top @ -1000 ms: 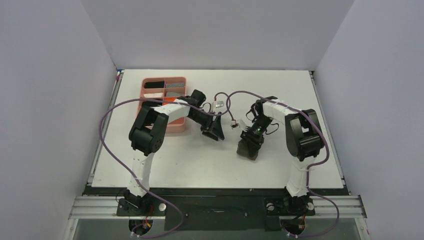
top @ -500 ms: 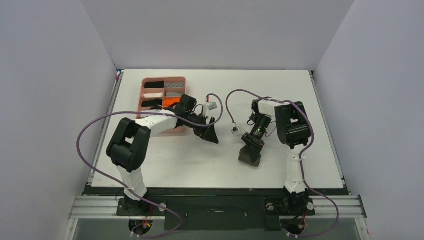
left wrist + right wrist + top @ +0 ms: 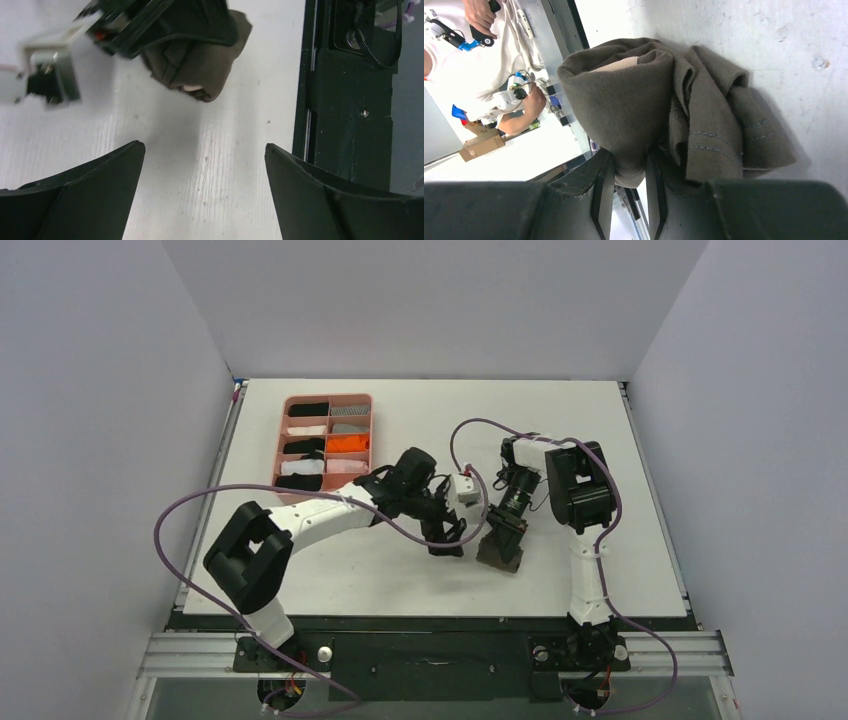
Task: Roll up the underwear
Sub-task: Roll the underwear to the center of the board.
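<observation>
The underwear (image 3: 499,551) is a bunched dark grey-brown cloth on the white table near its front middle. A strip of beige waistband shows inside the bundle in the right wrist view (image 3: 616,64). My right gripper (image 3: 629,172) is shut on a thick fold of the underwear (image 3: 659,105) and stands over it in the top view (image 3: 503,530). My left gripper (image 3: 205,150) is open and empty. It hovers just left of the bundle in the top view (image 3: 447,543). The underwear (image 3: 197,60) lies ahead of its fingers, partly under the right gripper.
A pink tray (image 3: 352,399) with several small rolled cloths sits at the back left of the table. The table's black front rail (image 3: 345,100) runs close beside the bundle. Purple cables loop over the table from both arms.
My left arm has swung from beside the pink tray toward the front middle, ending next to the underwear. My right gripper has stayed shut on the bundle, shifting only slightly.
</observation>
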Motion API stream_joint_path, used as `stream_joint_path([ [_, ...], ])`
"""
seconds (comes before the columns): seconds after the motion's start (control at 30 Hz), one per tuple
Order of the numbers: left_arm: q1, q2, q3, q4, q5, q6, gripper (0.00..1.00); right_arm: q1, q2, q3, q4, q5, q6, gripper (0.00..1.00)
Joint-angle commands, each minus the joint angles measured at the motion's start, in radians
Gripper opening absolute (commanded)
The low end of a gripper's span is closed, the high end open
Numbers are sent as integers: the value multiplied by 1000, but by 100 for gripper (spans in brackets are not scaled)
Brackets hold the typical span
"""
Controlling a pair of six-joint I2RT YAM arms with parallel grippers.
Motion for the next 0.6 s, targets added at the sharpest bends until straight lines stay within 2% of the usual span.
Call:
stream_joint_path([
  [0.0, -80, 26, 89, 3, -71, 147, 90, -1, 16, 31, 81, 19, -31, 0],
  [0.23, -177, 113, 114, 20, -92, 283, 91, -2, 9, 19, 84, 21, -30, 0],
  [0.57, -237, 232, 216, -37, -170, 405, 90, 4, 15, 17, 89, 21, -19, 0],
])
